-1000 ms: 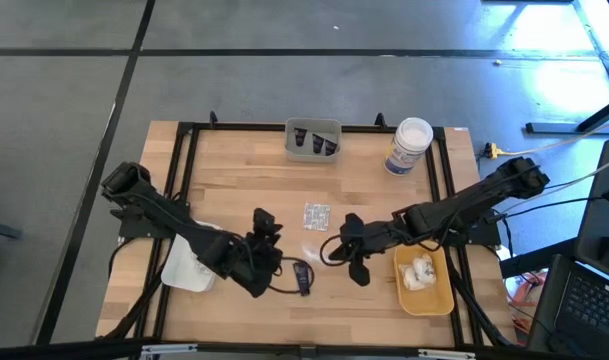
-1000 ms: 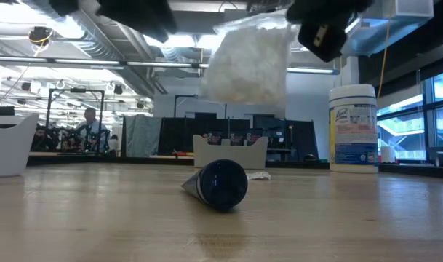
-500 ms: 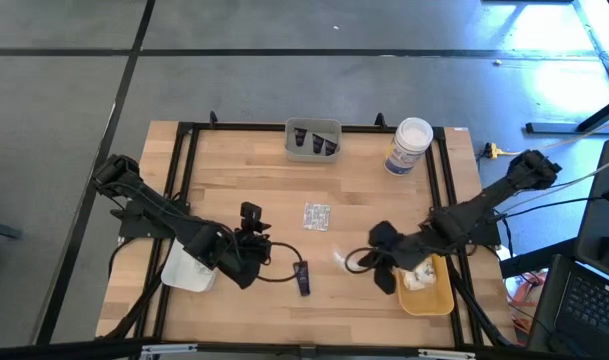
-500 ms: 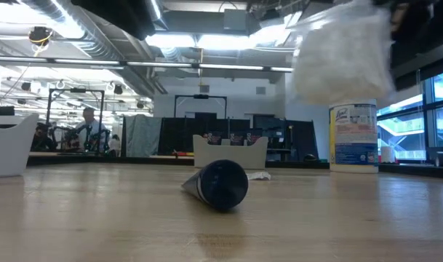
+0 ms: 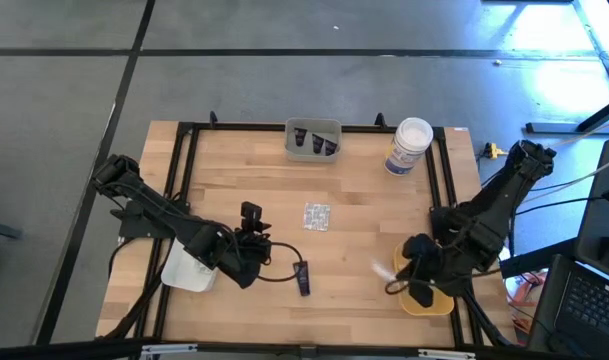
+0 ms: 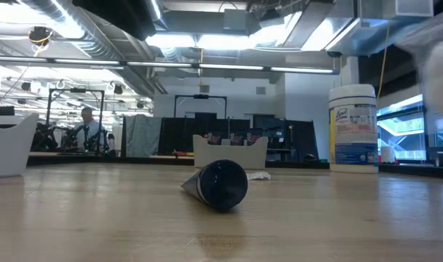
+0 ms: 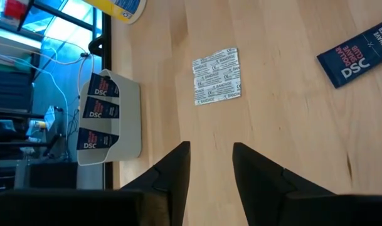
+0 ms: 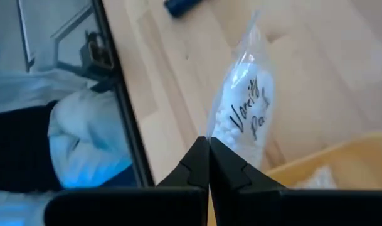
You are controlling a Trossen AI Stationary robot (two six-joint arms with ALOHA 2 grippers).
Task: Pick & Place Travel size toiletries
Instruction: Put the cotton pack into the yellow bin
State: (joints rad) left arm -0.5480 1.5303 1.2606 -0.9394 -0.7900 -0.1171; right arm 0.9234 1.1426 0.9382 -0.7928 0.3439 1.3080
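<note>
The sorting looks part done, judged from how things lie. On the counter (image 5: 364, 190) the grey tray (image 5: 313, 141) at the far edge already holds small dark tubes, the yellow tray (image 5: 445, 300) at the right front corner holds at least one white puffy bundle, and a white tray (image 5: 182, 275) sits at the left front, partly hidden under the left arm.

The right gripper (image 8: 209, 147) is pinched tight on the top of a clear bag of white puffs (image 8: 244, 119), which hangs at the left edge of the yellow tray, apparently about to be let go into it. The left gripper (image 7: 211, 157) hovers with its fingers narrowly parted and nothing between them, pointing toward the silvery packet (image 7: 216, 75).

Left loose on the counter are that silvery packet near the middle and one dark tube (image 5: 302, 277) just in front of the left gripper; both need a tray yet.

Writing, largest first: the tall white jar (image 6: 353, 128) at the far right carries a blue label whose logo looks like "Lysol". The loose dark tube reads "DSC" with "DOLLAR SHAVE CLUB" and "SHAVE BUTTER"; the tubes in the grey tray show "DSC" too. The bag has handwriting, roughly "Vanity pack". The silvery packet repeats small print, seemingly "BANDAGE".
</note>
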